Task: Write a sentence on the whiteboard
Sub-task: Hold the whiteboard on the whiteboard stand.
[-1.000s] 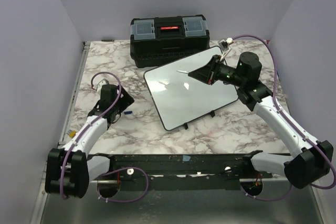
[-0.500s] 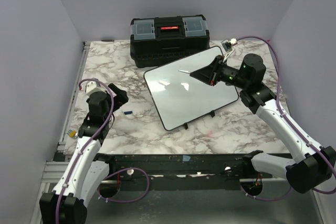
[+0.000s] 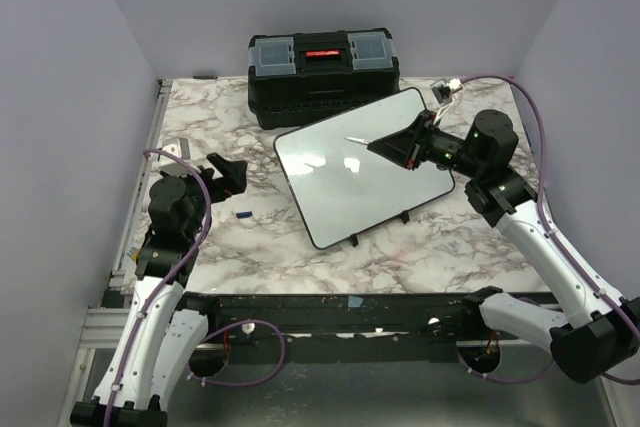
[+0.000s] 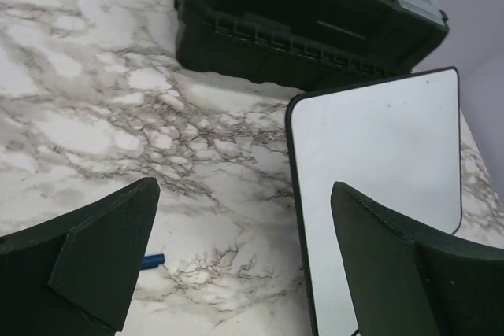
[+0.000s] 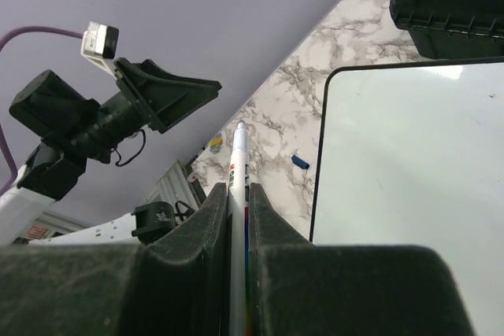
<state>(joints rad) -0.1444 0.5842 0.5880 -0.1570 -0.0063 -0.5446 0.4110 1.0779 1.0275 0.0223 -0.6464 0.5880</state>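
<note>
- From above, the whiteboard (image 3: 355, 182) lies skewed in the middle of the marble table (image 3: 200, 127). It is propped on small feet, and its far side is near the black toolbox (image 3: 322, 72).
- The right gripper (image 3: 392, 145) hangs over the whiteboard's far half, its jaws pinching a white marker (image 3: 355, 137) that points left. I cannot tell whether the tip touches.
- The left gripper (image 3: 230, 172) is over the marble left of the whiteboard, jaws spread. A small blue piece (image 3: 244, 214) lies near it.
- Left wrist: the two fingers stand wide apart, with marble and the whiteboard's left edge showing between them. The toolbox is beyond.
- Right wrist: the fingers clamp the marker's barrel. The whiteboard lies to the right, and the blue piece lies apart from its left edge.
</note>
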